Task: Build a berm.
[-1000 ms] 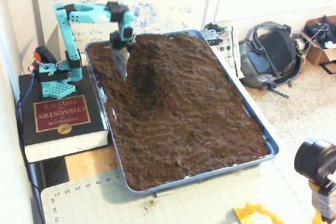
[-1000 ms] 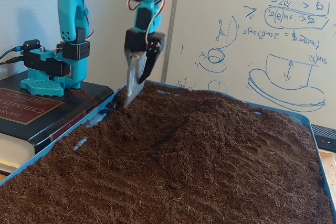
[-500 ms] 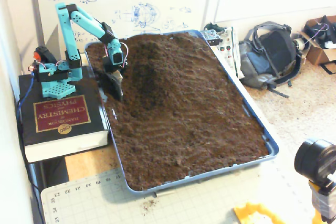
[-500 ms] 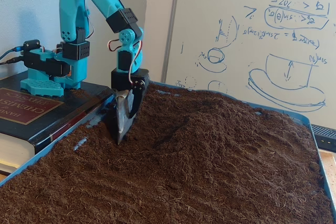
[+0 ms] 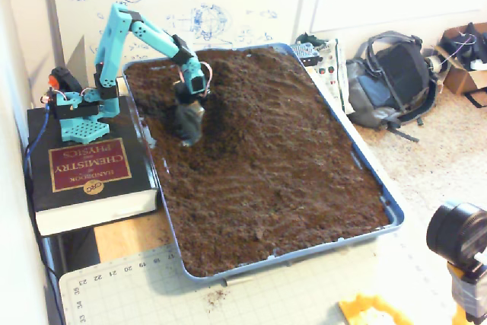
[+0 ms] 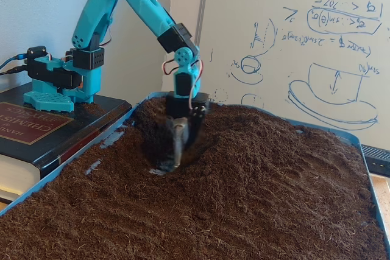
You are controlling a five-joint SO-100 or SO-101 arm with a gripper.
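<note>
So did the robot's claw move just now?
Yes. In a fixed view the gripper has swung away from the tray's left rim, further over the soil and against the berm.
</note>
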